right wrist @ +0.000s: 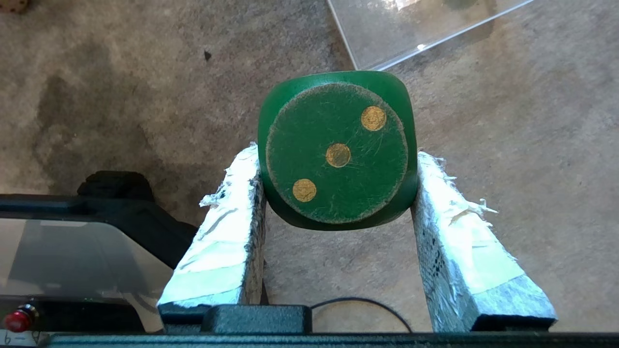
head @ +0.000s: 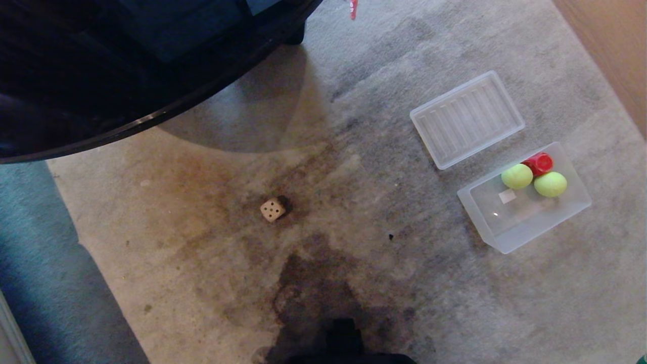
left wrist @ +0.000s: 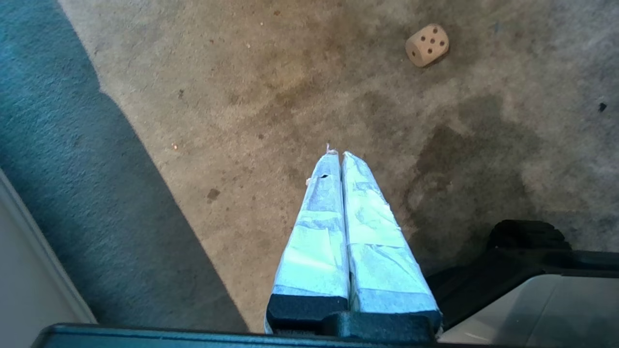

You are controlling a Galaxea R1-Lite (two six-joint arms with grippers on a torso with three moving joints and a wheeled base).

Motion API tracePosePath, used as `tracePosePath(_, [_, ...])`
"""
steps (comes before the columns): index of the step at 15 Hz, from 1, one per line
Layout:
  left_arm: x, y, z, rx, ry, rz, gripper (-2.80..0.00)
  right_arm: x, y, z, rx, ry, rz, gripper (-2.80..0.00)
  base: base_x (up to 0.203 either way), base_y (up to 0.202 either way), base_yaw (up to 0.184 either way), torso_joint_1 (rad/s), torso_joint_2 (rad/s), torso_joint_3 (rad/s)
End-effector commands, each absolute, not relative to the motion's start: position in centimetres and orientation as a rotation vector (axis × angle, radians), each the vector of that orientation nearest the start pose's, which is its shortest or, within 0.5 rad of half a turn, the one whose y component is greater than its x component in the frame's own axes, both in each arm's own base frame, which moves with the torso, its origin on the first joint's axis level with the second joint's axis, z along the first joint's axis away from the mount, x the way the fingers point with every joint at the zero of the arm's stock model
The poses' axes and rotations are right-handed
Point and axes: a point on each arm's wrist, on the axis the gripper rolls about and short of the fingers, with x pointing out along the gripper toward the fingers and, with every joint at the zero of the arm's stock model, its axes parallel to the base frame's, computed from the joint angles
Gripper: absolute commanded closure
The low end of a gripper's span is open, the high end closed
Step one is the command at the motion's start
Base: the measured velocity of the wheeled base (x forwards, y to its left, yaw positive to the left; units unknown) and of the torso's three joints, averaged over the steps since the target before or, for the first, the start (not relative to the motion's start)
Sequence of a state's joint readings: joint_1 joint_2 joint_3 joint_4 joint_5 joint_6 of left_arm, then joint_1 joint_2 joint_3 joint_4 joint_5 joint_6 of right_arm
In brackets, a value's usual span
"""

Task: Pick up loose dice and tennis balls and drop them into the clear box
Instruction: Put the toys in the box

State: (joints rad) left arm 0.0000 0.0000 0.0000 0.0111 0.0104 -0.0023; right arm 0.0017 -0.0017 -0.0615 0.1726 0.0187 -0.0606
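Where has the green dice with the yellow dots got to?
The green dice is clamped in the right gripper, above the carpet near the clear box.

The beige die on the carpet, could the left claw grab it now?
Probably yes: the beige die lies alone on bare carpet ahead of the left claw, nothing between, though the claw is shut.

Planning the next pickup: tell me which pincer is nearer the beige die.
Left. The left pincer, shut and empty, hangs over the carpet with the beige die ahead. The right pincer grips the green die beside the clear box, farther off.
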Motion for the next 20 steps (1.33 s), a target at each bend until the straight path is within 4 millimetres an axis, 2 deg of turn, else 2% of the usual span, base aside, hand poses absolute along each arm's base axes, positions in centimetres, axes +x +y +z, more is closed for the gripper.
tracePosePath(1, [-2.3, 0.0, 7.4, -0.003, 0.012, 0.011, 0.00, -2.9, 0.0, 7.5, -0.060, 0.110, 0.023, 0.00, 0.000, 0.000, 0.000, 0.000, 0.00, 0.000])
tracePosePath(16, [-2.3, 0.0, 7.4, -0.003, 0.011, 0.011, 0.00, -2.9, 0.0, 7.6, -0.040, 0.108, 0.014, 0.00, 0.000, 0.000, 0.000, 0.000, 0.00, 0.000])
tracePosePath(17, [-2.3, 0.0, 7.4, -0.003, 0.012, 0.011, 0.00, -3.0, 0.0, 8.0, -0.032, 0.100, 0.011, 0.00, 0.000, 0.000, 0.000, 0.000, 0.00, 0.000])
tracePosePath(19, [-2.3, 0.0, 7.4, -0.003, 0.011, 0.011, 0.00, -3.1, 0.0, 10.3, -0.031, 0.106, 0.014, 0.00, 0.000, 0.000, 0.000, 0.000, 0.00, 0.000])
tracePosePath(20, [-2.3, 0.0, 7.4, -0.003, 0.012, 0.011, 0.00, -2.5, 0.0, 11.6, -0.026, 0.158, 0.014, 0.00, 0.000, 0.000, 0.000, 0.000, 0.00, 0.000])
